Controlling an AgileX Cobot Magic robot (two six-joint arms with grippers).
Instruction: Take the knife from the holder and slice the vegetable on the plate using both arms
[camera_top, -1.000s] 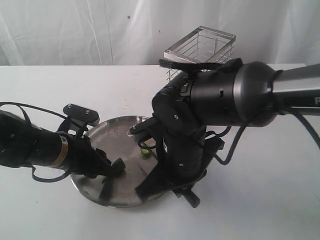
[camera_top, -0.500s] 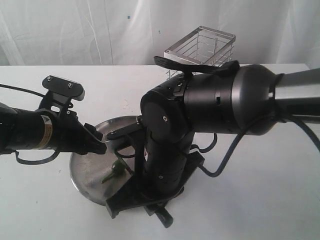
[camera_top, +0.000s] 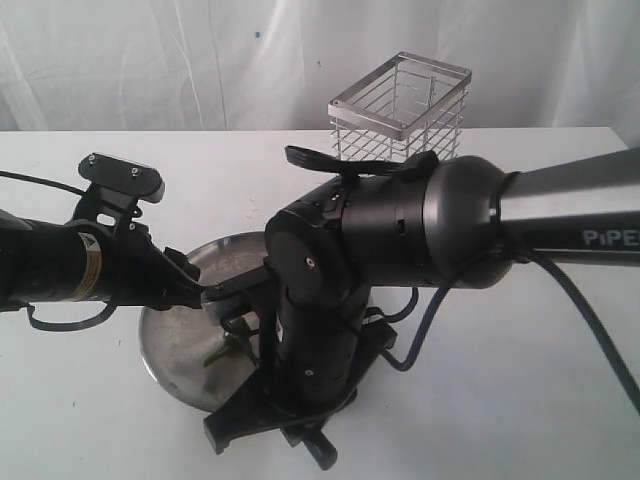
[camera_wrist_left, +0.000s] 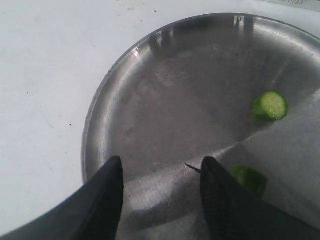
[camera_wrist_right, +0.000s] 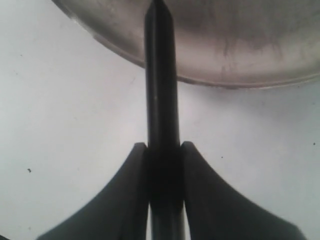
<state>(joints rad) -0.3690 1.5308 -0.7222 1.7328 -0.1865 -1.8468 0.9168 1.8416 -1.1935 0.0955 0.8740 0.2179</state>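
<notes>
A: What is your right gripper (camera_wrist_right: 163, 165) doing?

B: Its two fingers (camera_wrist_right: 131, 185) pinch the knife (camera_wrist_right: 161, 75) from both sides. You see the dark blade run out between them, its tip just over the rim of the plate (camera_wrist_right: 240, 80).

A: And your left gripper (camera_wrist_left: 160, 190)?

B: Its fingers (camera_wrist_left: 107, 195) are spread with nothing between them, low over the plate (camera_wrist_left: 150, 100). In the exterior view you find it at the plate's left edge (camera_top: 195, 292), close against the right arm (camera_top: 400, 240).

A: Where is the vegetable?

B: On the plate. Your left wrist view shows a round green slice (camera_wrist_left: 272, 105) with a pale centre lying flat, and a second green piece (camera_wrist_left: 250, 179) just beside the gripper's other finger. From outside, you catch only a bit of green vegetable (camera_top: 228, 347) beneath the right arm.

A: The holder?

B: You see the holder (camera_top: 405, 105) standing upright on the white table (camera_top: 520, 400) behind the plate, well apart from both grippers.
</notes>
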